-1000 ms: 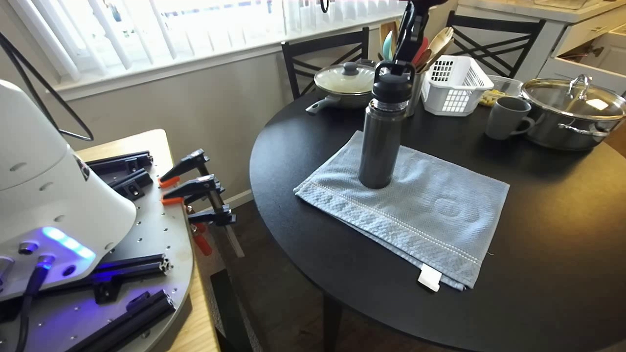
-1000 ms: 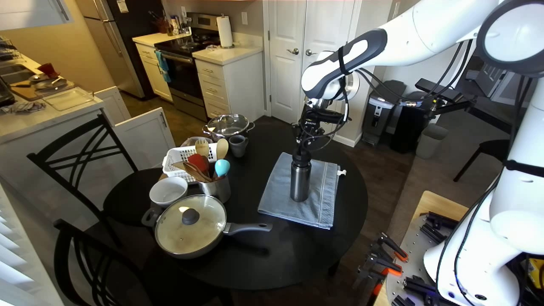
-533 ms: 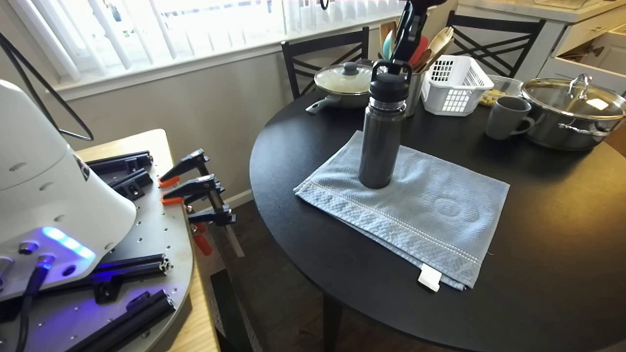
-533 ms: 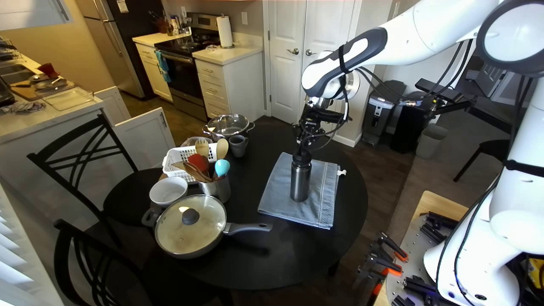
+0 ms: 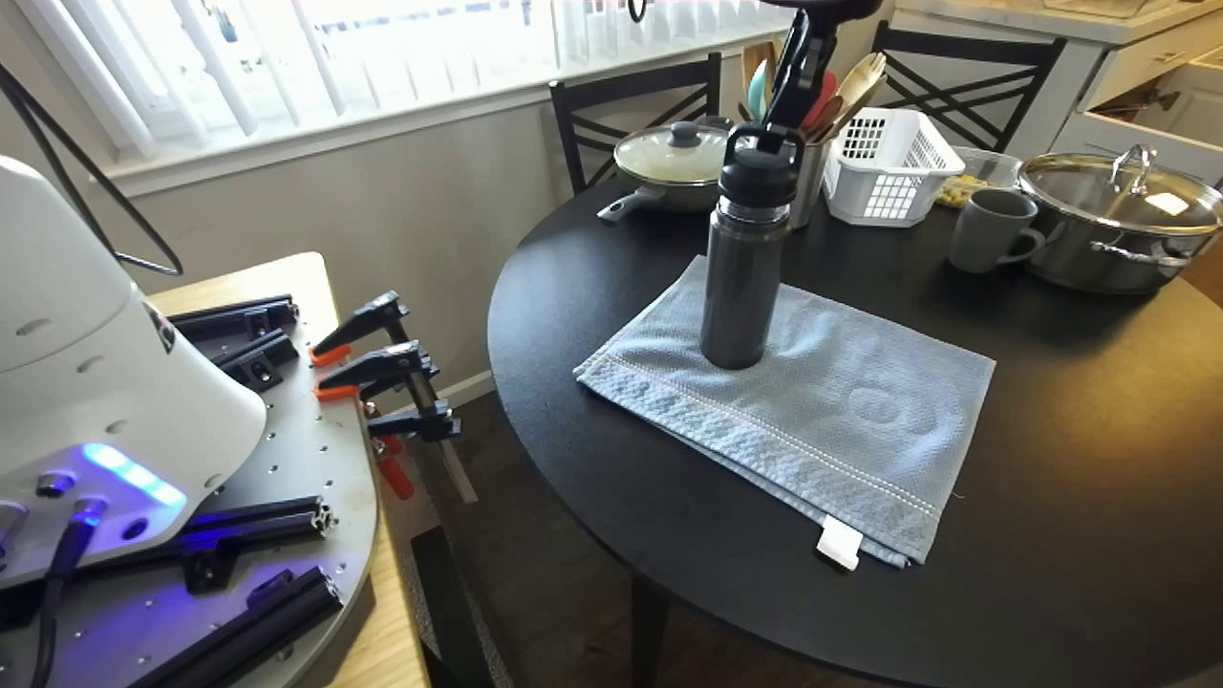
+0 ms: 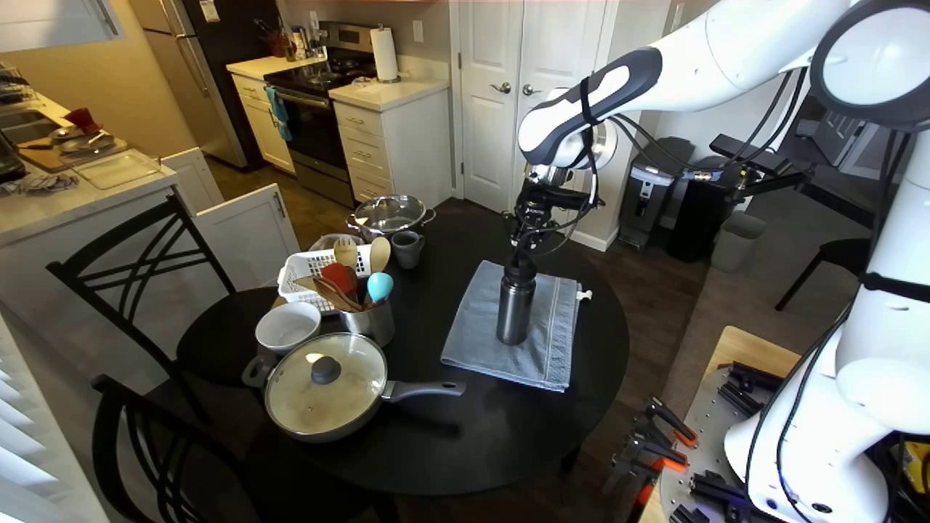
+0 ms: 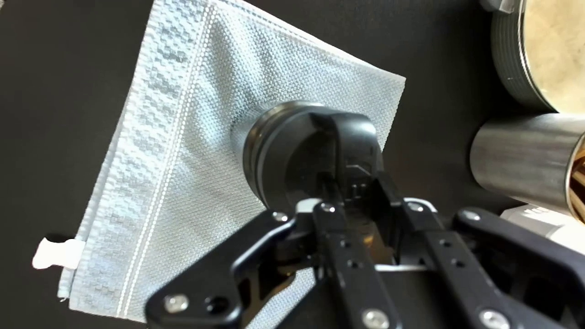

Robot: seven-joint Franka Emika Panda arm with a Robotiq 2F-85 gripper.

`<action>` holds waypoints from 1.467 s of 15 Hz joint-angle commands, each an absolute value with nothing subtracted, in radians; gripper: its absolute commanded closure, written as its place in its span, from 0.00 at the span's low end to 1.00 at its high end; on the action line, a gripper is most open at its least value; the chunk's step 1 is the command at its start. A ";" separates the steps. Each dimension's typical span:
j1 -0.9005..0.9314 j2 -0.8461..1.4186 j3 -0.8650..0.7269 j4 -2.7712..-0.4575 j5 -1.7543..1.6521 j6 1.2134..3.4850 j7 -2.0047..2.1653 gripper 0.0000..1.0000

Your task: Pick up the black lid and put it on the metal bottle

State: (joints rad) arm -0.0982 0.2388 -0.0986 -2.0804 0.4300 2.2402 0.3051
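The metal bottle [image 5: 741,296] stands on the blue towel [image 5: 860,401], also in an exterior view [image 6: 515,312]. It looks slightly tilted. The black lid [image 5: 758,180] sits on its mouth, with a lighter neck band showing between lid and body. The lid also shows in an exterior view [image 6: 519,270] and in the wrist view [image 7: 283,160]. My gripper [image 7: 358,192] is shut on the lid's loop, with one finger on each side of it. In an exterior view the gripper [image 5: 782,129] comes down from above, partly behind the loop. The fingertip contact is dark and blurred.
Behind the bottle are a lidded pan [image 5: 674,167], a steel utensil holder [image 6: 370,323], a white basket [image 5: 889,172], a grey mug [image 5: 989,229] and a pot [image 5: 1113,234]. A white bowl [image 6: 288,327] stands beside the pan. Chairs surround the round black table [image 5: 669,535].
The lid and the bottle's top have shifted a few pixels with my gripper, toward the robot's base. The bottle's foot stays in place. My grip on the lid has not visibly changed.
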 commanded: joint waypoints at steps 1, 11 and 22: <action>-0.112 0.246 -0.090 -2.064 0.457 2.189 0.289 0.94; -0.099 0.270 -0.079 -2.088 0.447 2.354 0.294 0.94; -0.095 0.272 -0.071 -2.081 0.433 2.315 0.304 0.52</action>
